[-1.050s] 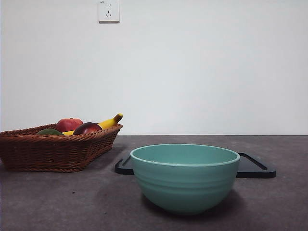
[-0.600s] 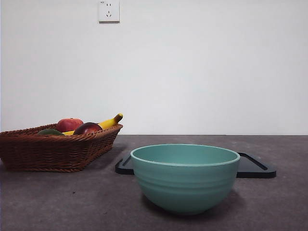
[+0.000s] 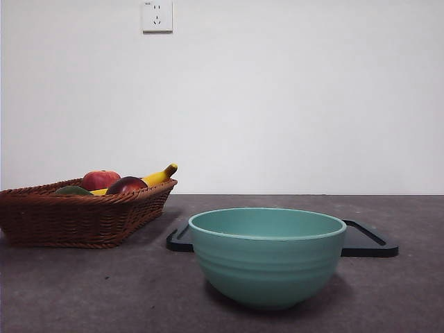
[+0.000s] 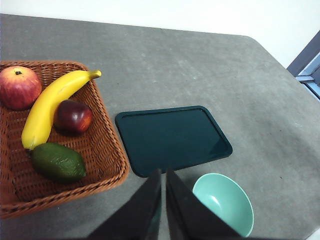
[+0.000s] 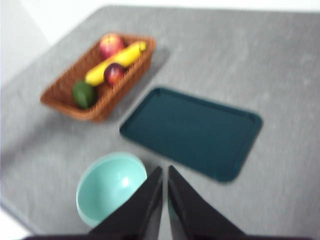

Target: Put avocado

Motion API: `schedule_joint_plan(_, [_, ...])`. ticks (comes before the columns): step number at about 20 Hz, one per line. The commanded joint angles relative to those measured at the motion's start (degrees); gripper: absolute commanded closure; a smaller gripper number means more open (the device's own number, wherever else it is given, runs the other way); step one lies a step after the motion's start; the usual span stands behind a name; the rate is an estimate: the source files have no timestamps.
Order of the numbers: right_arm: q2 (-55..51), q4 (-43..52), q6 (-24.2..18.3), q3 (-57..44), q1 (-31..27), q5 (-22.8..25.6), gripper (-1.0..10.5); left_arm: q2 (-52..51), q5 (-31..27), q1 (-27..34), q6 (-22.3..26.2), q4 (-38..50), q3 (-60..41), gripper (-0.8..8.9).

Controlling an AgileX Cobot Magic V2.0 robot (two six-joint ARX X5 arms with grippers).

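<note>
Untouched, the avocado lies in the basket corner beside the banana and under the rim, so a descending left gripper, jaws nearly closed and empty like the right gripper, might snag wicker, though the tray and bowl offer open room.

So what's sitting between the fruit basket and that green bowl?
The left wrist view shows the dark tray lying flat on the table between the basket and the bowl. Nothing rests on the tray.
</note>
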Motion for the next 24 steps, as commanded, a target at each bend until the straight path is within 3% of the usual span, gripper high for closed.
schedule_joint_plan(1, [0.2, -2.23, -4.94, 0.96, 0.24, -0.7, 9.4, 0.26, 1.38, -0.22, 0.85, -1.77, 1.33, 7.99])
schedule_joint_plan(6, [0.2, -2.51, -5.33, 0.96, 0.24, -2.14, 9.4, 0.24, 1.99, -0.22, 5.68, -7.72, 1.33, 7.95])
schedule_joint_plan(8, [0.17, -2.49, -5.81, 0.96, 0.24, -2.12, 9.3, 0.24, 1.97, -0.22, 7.52, -8.85, 1.33, 7.46])
schedule_joint_plan(9, [0.17, -2.51, -6.32, 0.96, 0.24, -1.95, 9.0, 0.26, 1.95, -0.22, 7.58, -8.83, 1.33, 6.13])
schedule_joint_plan(10, [0.17, -2.49, -6.29, 0.96, 0.24, -1.95, 8.0, 0.26, 1.95, -0.22, 7.58, -8.74, 1.33, 4.07])
schedule_joint_plan(11, [0.17, -2.45, -6.29, 0.96, 0.24, -1.95, 6.2, 0.26, 1.95, -0.22, 7.58, -8.59, 1.33, 2.04])
schedule_joint_plan(12, [0.2, -2.43, -6.29, 0.96, 0.24, -1.95, 4.1, 0.24, 1.97, -0.22, 7.56, -8.55, 1.33, 0.86])
schedule_joint_plan(13, [0.17, -2.45, -6.27, 0.96, 0.24, -1.92, 2.9, 0.24, 1.95, -0.22, 7.58, -8.48, 1.33, 0.54])
schedule_joint_plan(14, [0.17, -2.45, -6.25, 0.96, 0.24, -1.97, 2.6, 0.26, 1.95, -0.22, 7.58, -8.41, 1.33, 0.55])
schedule_joint_plan(20, [0.17, -2.45, -6.25, 0.96, 0.24, -1.97, 2.6, 0.33, 1.81, -0.22, 7.56, -8.39, 1.33, 0.64])
schedule_joint_plan(24, [0.17, -2.45, -6.25, 0.96, 0.24, -1.97, 2.6, 3.69, -6.19, -0.2, 7.52, -10.58, 1.46, 0.64])
